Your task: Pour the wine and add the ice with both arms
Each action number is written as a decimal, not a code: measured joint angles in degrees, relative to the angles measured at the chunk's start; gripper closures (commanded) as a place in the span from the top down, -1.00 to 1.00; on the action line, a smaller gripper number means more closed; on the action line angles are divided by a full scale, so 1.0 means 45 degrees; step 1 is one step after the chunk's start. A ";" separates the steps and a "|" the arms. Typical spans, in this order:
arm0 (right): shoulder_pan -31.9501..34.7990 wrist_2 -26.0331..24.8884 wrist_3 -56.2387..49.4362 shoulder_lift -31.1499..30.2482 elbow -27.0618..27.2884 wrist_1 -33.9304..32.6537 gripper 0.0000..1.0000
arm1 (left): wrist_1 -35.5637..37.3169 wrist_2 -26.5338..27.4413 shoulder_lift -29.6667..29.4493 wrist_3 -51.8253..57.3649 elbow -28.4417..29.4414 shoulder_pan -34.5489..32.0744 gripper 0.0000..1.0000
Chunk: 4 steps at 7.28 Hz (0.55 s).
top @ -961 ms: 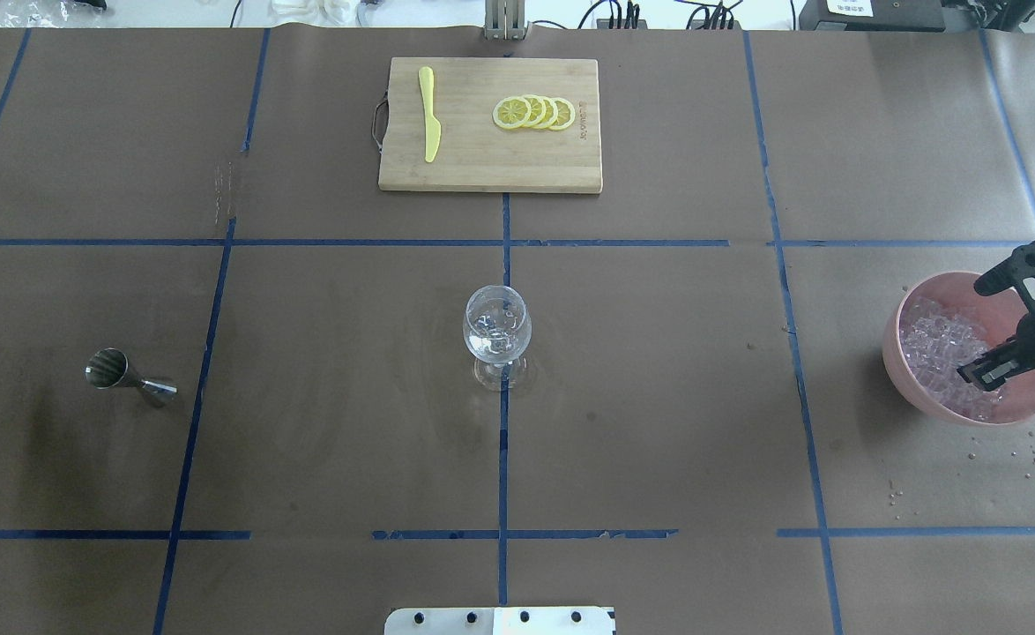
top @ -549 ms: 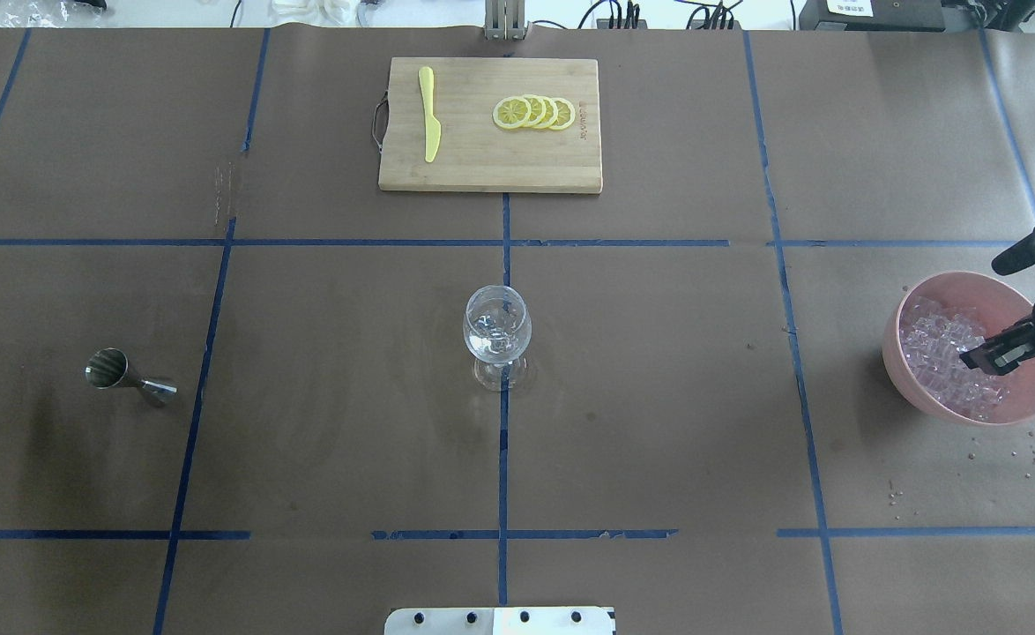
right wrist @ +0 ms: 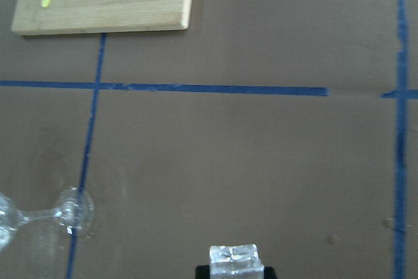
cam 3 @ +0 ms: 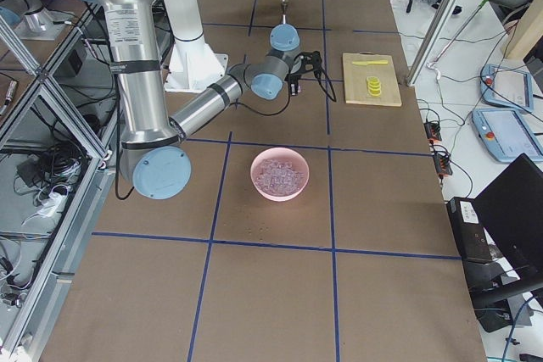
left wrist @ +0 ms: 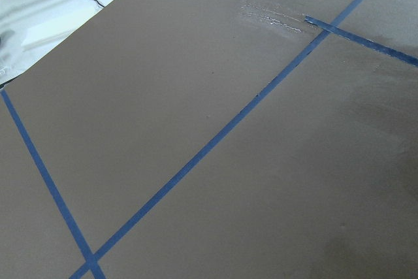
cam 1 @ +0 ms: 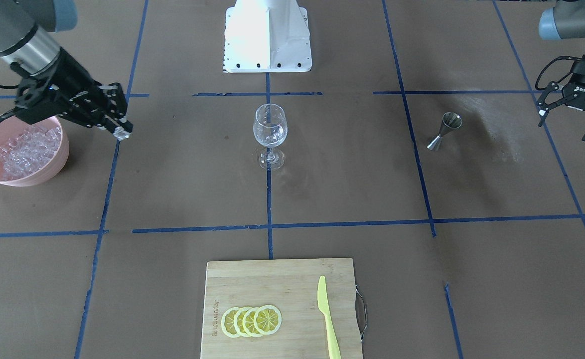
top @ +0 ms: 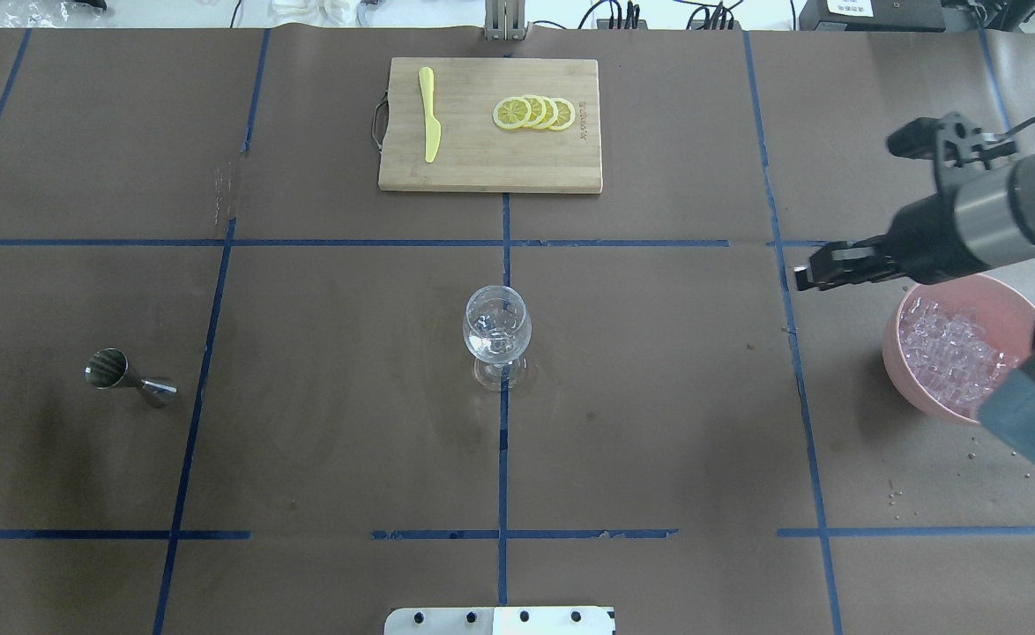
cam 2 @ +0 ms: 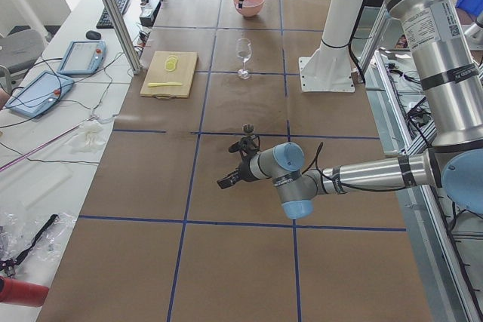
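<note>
My right gripper (top: 801,276) is shut on one clear ice cube (right wrist: 234,258) and holds it in the air left of the pink bowl (top: 893,360). It also shows in the front view (cam 1: 121,130). The bowl holds many ice cubes (top: 945,348). The wine glass (top: 497,331) stands upright at the table's middle, well left of the right gripper, with some clear contents. My left gripper (cam 1: 571,125) is open and empty, above the table beyond the steel jigger (cam 1: 444,130). It is outside the overhead view.
A bamboo cutting board (top: 482,168) at the far middle carries lemon slices (top: 535,113) and a yellow knife (top: 429,115). The jigger (top: 130,375) stands on the left. Water drops (top: 1002,459) lie near the bowl. The white base block (cam 1: 267,37) is at the robot's side.
My right gripper has lifted out of the pink bowl and moved left and away from the robot, toward the glass, with an ice cube in it. Nothing else has moved.
</note>
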 measured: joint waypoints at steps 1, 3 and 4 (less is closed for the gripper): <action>-0.1048 -0.0842 0.1552 0.1398 -0.0018 -0.0623 -1.00 | -0.0007 0.0006 -0.0011 -0.0005 0.0009 0.0001 1.00; -0.2804 -0.2715 0.3328 0.4053 -0.0113 -0.2746 -1.00 | -0.0010 0.0019 -0.0027 -0.0130 0.0030 0.0002 1.00; -0.3314 -0.3361 0.3891 0.4957 -0.0362 -0.3301 -1.00 | -0.0010 0.0052 -0.0029 -0.0355 0.0030 0.0002 1.00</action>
